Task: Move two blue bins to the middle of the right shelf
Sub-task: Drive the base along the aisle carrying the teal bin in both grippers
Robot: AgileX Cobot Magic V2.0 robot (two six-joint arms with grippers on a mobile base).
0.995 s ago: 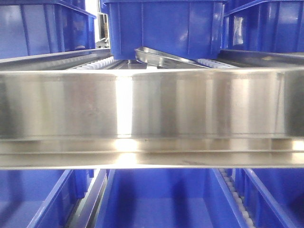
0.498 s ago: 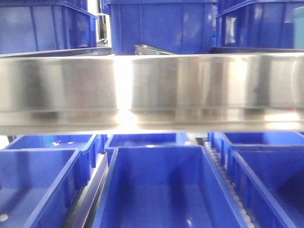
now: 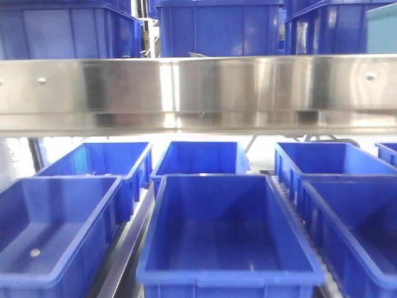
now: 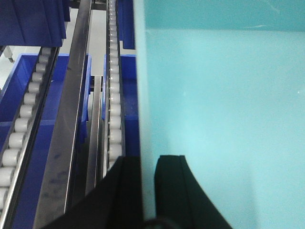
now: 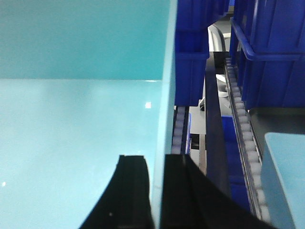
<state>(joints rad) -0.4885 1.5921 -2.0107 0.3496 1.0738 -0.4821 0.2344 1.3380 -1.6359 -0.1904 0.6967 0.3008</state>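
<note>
A pale blue-green bin (image 4: 224, 95) fills the left wrist view, and my left gripper (image 4: 147, 160) is shut on its left wall, one black finger inside and one outside. The same bin (image 5: 71, 119) fills the right wrist view, where my right gripper (image 5: 157, 158) is shut on its right wall in the same way. The front view shows neither gripper nor the held bin. On the shelves sit dark blue bins: several across the lower level (image 3: 226, 230) and others on the upper level (image 3: 217, 28).
A steel shelf beam (image 3: 198, 93) crosses the front view. Roller tracks (image 4: 114, 95) (image 5: 243, 129) run beside the held bin. Another pale blue-green bin corner (image 5: 283, 181) lies at the lower right, and a teal patch (image 3: 381, 28) shows at the upper right.
In the front view the steel beam has shifted upward and looks smaller. The lower level's blue bins have come fully into sight.
</note>
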